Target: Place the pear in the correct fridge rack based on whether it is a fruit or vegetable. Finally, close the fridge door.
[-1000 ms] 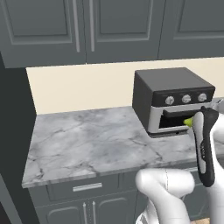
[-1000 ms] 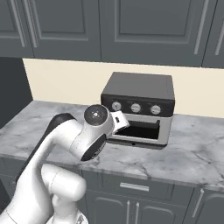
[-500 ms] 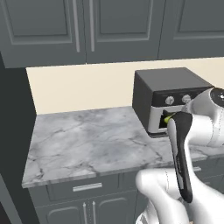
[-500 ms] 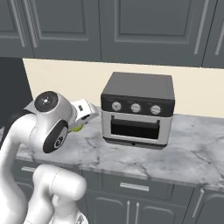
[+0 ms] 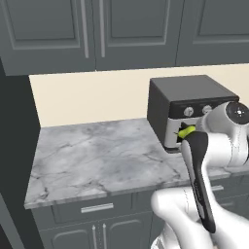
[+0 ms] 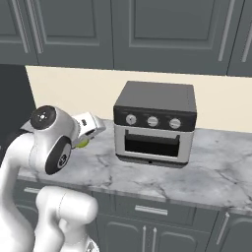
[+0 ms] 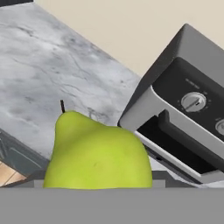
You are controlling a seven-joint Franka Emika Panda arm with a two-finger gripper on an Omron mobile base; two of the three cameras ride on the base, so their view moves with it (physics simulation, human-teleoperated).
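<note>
Pear in hand, carried above the counter toward a fridge not in sight

The pear [image 7: 98, 151] sits close against the hand camera, so I judge the gripper [image 6: 84, 135] clamped on it, though the fingers themselves are hidden; it also peeks yellow-green beside the arm [image 5: 185, 131]. This is the carrying step: next the base or arm must turn to find the fridge and its lower shelf. Below lies the marble counter [image 5: 97, 160]; just beyond stands the toaster oven [image 6: 155, 123], near enough to clip on a swing. Behind are the cream wall [image 5: 92, 97] and cabinets [image 6: 147, 29].
</note>
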